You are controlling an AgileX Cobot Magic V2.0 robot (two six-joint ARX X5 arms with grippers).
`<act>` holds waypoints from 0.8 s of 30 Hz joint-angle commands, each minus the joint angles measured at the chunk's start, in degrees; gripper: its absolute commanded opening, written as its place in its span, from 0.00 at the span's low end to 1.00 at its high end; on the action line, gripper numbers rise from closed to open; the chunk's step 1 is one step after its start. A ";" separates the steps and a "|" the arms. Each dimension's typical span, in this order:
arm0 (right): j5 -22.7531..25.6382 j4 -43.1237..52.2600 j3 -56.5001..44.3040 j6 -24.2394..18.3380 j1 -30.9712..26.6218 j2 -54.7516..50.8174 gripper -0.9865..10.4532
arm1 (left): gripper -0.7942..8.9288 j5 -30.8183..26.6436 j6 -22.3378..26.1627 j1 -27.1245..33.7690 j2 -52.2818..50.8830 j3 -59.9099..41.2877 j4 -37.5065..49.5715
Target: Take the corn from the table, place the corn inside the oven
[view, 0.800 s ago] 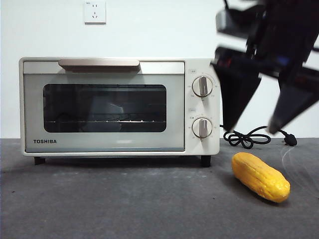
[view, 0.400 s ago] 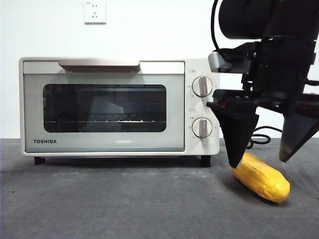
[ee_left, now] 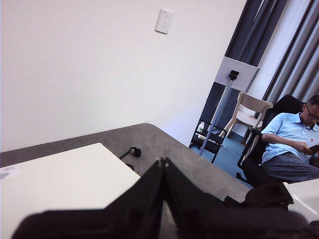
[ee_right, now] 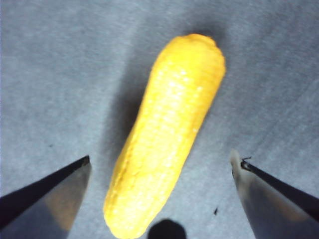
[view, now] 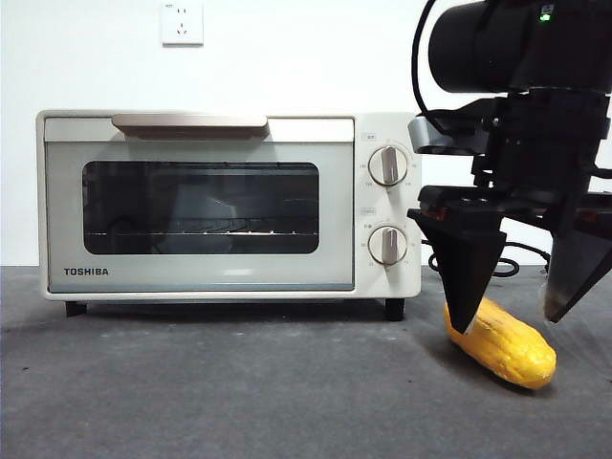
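Observation:
The corn [view: 507, 349] is a glossy yellow-orange cob lying on the dark grey table [view: 239, 392], right of the oven [view: 229, 203]. My right gripper [view: 512, 325] hangs just above it, open, one jaw at each side of the cob. In the right wrist view the corn [ee_right: 167, 134] lies between the two spread jaws of the right gripper [ee_right: 162, 162], untouched. The oven's glass door is closed. My left gripper [ee_left: 163, 162] is shut, held up away from the table, holding nothing.
The oven's black cord [view: 516, 263] lies coiled behind the corn near the white wall. A wall socket [view: 182, 23] sits above the oven. In the left wrist view a seated person [ee_left: 294, 144] and chairs are beyond the table's edge.
The right gripper has come down from high at the right to just above the corn, its open jaws now straddling the cob. The corn and oven have not moved.

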 commanded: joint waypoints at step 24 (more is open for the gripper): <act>-3.15 -1.27 -0.04 -1.57 -0.17 2.38 0.08 | 0.08 -0.85 0.79 -0.13 0.63 -0.02 0.20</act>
